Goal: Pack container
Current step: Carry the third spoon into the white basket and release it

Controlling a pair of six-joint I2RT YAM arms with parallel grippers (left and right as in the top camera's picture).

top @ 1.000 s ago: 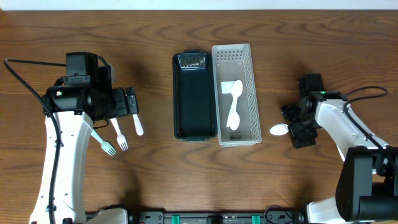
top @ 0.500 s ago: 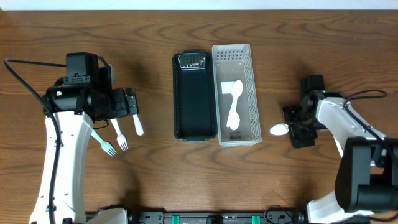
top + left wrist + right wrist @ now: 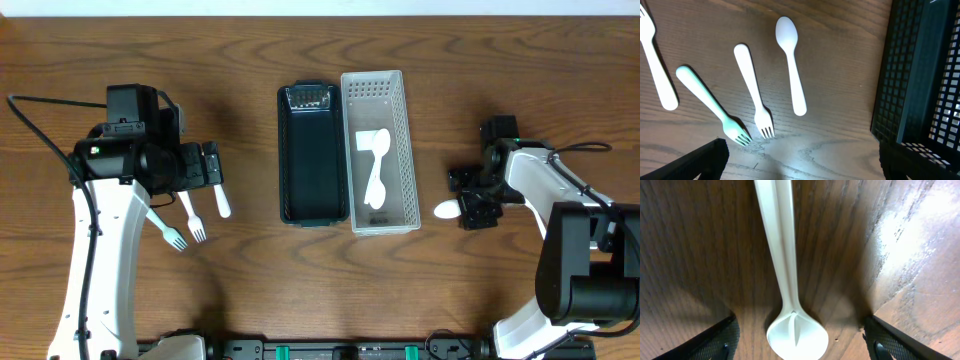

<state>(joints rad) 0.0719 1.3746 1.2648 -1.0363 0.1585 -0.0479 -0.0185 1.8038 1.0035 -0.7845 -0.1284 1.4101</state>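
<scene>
Left gripper (image 3: 212,165): fingers stand wide apart, holding nothing, above loose cutlery on the table (image 3: 300,290). That cutlery is a left-hand spoon (image 3: 221,200), two white forks (image 3: 192,220) and a mint-green fork (image 3: 165,228), lying side by side without touching. Right gripper (image 3: 463,200): fingers stand apart, one on either side of the right-hand spoon (image 3: 447,209). This spoon lies flat on the wood to the right of the white basket (image 3: 402,110), and in the wrist view neither finger touches it. The black container (image 3: 313,190) sits at mid-table with the basket against its right side. Two packed spoons (image 3: 375,170) lie in the basket.
</scene>
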